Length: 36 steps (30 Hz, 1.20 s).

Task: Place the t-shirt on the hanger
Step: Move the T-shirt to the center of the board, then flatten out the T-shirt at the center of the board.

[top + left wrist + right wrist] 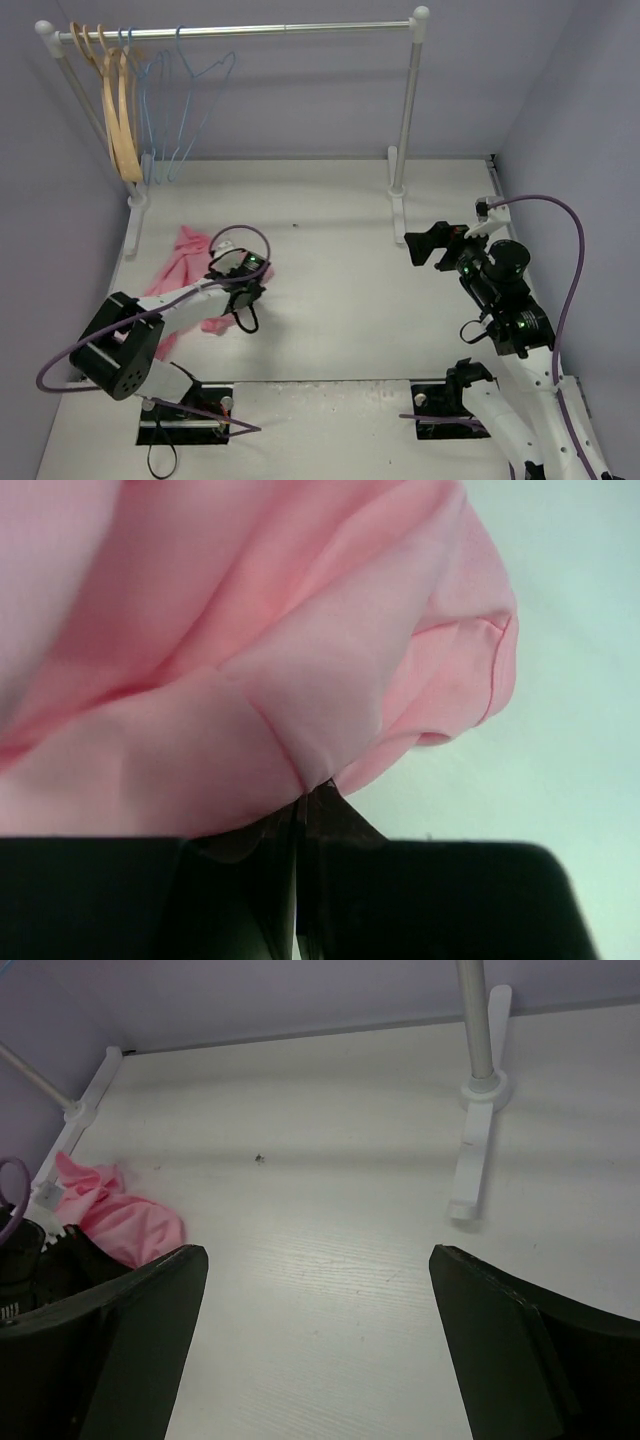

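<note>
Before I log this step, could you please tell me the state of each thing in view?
t-shirt, crumpled on the table, one fold pinched.
left fingers, shut on the t-shirt.
right fingers, open, empty.
blue hangers, bare, hanging on the rail.
wooden hangers, bare, hanging on the rail.

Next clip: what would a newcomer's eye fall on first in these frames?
The crumpled pink t-shirt on the left of the table stands out, with the left gripper shut on a fold of it. At the left end of the rail behind it hang tan wooden hangers and light-blue wire hangers. The right gripper is open and empty on the right.
</note>
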Motion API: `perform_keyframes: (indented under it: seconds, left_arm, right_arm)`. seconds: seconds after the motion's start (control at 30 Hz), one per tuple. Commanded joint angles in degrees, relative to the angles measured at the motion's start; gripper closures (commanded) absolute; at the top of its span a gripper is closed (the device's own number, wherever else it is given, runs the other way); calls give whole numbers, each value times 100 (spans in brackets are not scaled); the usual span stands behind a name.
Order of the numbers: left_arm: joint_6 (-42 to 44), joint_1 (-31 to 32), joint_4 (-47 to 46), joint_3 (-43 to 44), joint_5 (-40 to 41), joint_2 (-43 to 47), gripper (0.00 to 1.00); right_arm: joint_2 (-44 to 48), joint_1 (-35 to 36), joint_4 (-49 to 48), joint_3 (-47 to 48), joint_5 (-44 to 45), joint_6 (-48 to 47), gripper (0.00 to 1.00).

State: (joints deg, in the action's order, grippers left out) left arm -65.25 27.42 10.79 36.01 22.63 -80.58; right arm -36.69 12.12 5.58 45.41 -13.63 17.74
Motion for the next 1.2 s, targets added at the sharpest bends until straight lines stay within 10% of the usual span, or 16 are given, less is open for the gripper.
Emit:
perform_keyframes:
  seconds: [0.0, 0.13, 0.27, 0.47, 0.7, 1.17]
  left_arm:
    - [-146, 1303, 503, 555, -295, -177, 100]
    - [301, 2442, 916, 1547, -162, -581, 100]
    - [1005, 2988, 1179, 2392, -496, -776, 58]
    - [1752, 3042, 1856, 2894, -305, 14, 45]
    - [2340, 1074, 2129, 2394, -1462, 578, 43]
    - [2834, 36, 1892, 2674, -1991, -871, 42]
  right_arm:
    - [-163, 54, -497, 179, -175, -69, 0]
    - [-312, 54, -462, 188, -254, -69, 0]
    - [-558, 167, -400, 205, -307, -112, 0]
    - [-1226, 449, -321, 126, -194, -8, 7]
    - [-2482, 1555, -723, -189, 685, 633, 12]
    - [-4275, 2233, -2367, -1236, 660, 1601, 16]
